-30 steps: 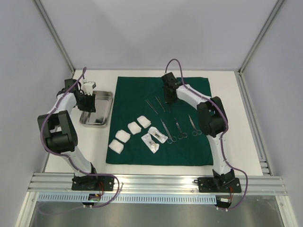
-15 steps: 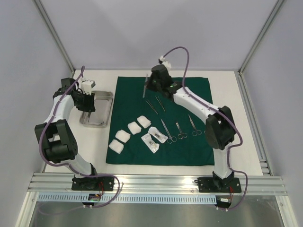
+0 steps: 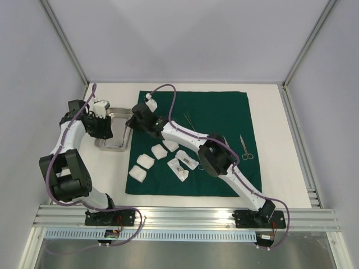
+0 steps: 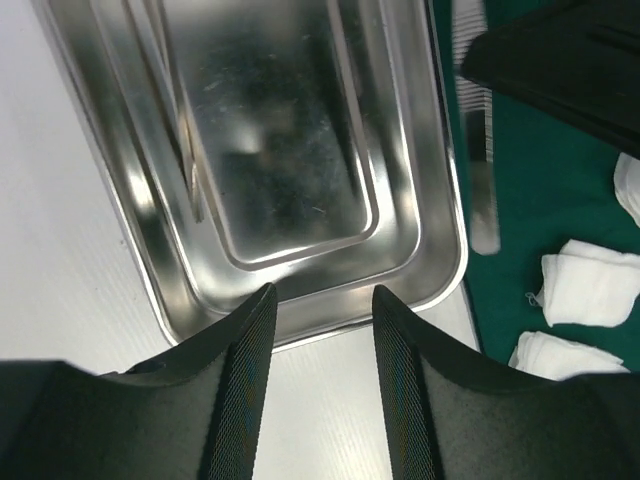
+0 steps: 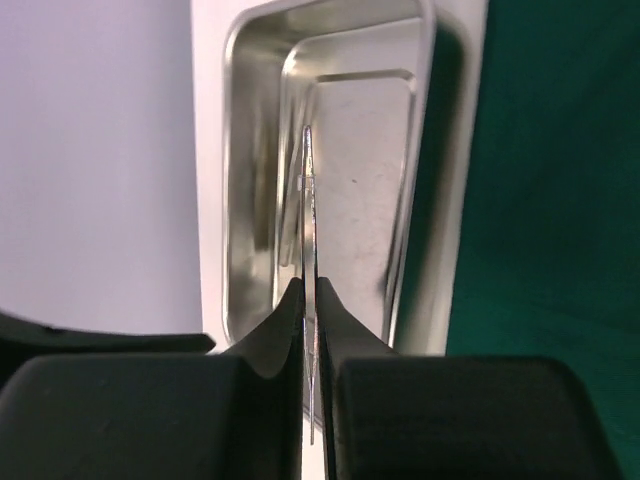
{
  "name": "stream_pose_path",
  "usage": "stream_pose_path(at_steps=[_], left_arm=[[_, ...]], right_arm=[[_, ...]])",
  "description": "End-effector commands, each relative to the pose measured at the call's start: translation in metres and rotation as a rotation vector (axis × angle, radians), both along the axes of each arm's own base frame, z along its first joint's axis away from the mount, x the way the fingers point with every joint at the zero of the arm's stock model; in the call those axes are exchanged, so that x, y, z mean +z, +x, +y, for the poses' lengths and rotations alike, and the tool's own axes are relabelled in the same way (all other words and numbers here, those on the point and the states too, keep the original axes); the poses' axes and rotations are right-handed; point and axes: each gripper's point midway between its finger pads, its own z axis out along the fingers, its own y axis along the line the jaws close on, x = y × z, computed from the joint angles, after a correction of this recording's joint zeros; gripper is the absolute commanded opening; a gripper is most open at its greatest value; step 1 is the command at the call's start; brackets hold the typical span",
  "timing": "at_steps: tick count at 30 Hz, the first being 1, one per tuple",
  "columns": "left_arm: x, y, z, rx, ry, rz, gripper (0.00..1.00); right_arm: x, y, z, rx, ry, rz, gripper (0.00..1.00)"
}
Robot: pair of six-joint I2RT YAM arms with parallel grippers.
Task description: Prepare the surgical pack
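Gripping a slim metal instrument (image 5: 309, 190), the right gripper (image 5: 308, 290) has its fingers pressed shut on the thin strip, which sticks out ahead of the fingertips toward the steel tray (image 5: 250, 150). The dark green cloth (image 5: 560, 200) lies to the right of these fingers. The left gripper (image 4: 318, 300) hovers with fingers parted and nothing between them. The tray sits just ahead of its tips, with white gauze squares (image 4: 590, 290) on the cloth to their right. Scissors (image 3: 245, 148) lie on the cloth, well apart from both grippers.
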Motion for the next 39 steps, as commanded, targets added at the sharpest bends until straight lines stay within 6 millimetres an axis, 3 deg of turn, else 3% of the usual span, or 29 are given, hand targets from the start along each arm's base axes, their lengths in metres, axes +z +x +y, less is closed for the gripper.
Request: stream_pose_path(at_steps=[1,6,11,12,13,16,20,25,32,39], left_arm=[[0.012,0.008,-0.029,-0.137,-0.032,-0.089,0.53],[0.001,0.003,-0.056,-0.262,0.052,-0.105,0.52],[0.018,0.015,-0.082,-0.373,0.163,-0.272,0.53],[0.012,0.016,-0.074,-0.358,0.231,-0.274,0.53],[0.017,0.024,-0.082,-0.377,0.276,-0.327,0.53],[0.028,0.033,-0.074,-0.336,0.384,-0.394,0.51],[0.027,0.035,-0.071,-0.354,0.466,-0.432,0.50],[0.025,0.038,-0.070,-0.366,0.490,-0.432,0.49],[0.022,0.038,-0.092,-0.427,0.389,-0.473,0.49],[0.021,0.054,-0.087,-0.421,0.431,-0.476,0.48]], right_arm=[[0.029,0.013,0.005,-0.093,0.124,0.014,0.00],[0.011,0.011,0.000,-0.122,0.109,0.063,0.01],[0.013,0.008,-0.001,-0.132,0.128,0.085,0.00],[0.012,0.007,0.001,-0.129,0.135,0.093,0.01],[0.014,0.007,0.001,-0.127,0.148,0.105,0.01],[0.014,0.004,0.003,-0.123,0.168,0.126,0.01],[0.019,0.003,0.004,-0.116,0.202,0.148,0.00],[0.022,0.000,0.004,-0.111,0.235,0.181,0.00],[0.025,0.007,-0.002,-0.131,0.302,0.235,0.00],[0.031,0.005,-0.003,-0.127,0.339,0.246,0.00]])
